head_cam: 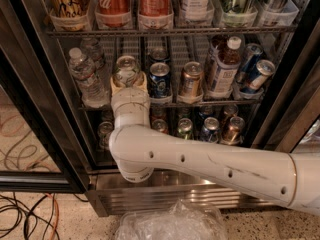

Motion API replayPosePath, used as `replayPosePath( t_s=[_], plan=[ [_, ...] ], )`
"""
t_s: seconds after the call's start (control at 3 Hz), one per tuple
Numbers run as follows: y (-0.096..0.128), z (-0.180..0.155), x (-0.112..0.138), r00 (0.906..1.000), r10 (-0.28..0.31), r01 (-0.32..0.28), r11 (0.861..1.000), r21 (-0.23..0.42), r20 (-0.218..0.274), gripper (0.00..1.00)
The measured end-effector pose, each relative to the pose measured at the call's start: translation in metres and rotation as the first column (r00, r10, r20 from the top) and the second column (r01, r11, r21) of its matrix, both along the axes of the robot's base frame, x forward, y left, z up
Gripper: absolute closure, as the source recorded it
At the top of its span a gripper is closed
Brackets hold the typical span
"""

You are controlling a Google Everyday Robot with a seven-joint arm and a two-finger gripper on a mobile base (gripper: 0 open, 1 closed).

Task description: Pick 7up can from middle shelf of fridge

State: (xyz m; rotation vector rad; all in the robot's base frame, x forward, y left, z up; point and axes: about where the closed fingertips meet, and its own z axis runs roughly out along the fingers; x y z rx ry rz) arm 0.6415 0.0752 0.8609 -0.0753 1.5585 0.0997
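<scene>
While cables (22, 218) lie on the speckled floor (75, 228), the claw (127, 85) meets the 7up can (126, 69) on the middle shelf (195, 104), grip unclear.

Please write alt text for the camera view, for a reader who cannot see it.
A white robot arm reaches into a drinks fridge, its tool at the 7up can on the middle shelf, between a water bottle and a blue can.

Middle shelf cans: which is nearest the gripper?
The pale 7up can, leftmost, right at the gripper; the blue can and bronze can stand farther right.
</scene>
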Motion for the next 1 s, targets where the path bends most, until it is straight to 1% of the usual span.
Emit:
replayPosePath(
  t_s=[0.33, 0.67, 1.0],
  plan=[
    [-0.008, 0.027, -0.012, 0.9995, 0.006, -0.006, 1.000, 0.007, 0.030, 1.00],
    [-0.008, 0.029, -0.032, 0.9957, 0.092, -0.093, 0.993, 0.076, 0.014, 1.00],
    [-0.021, 0.020, -0.050, 0.9806, 0.196, -0.193, 0.966, 0.174, 0.002, 1.00]
  ],
)
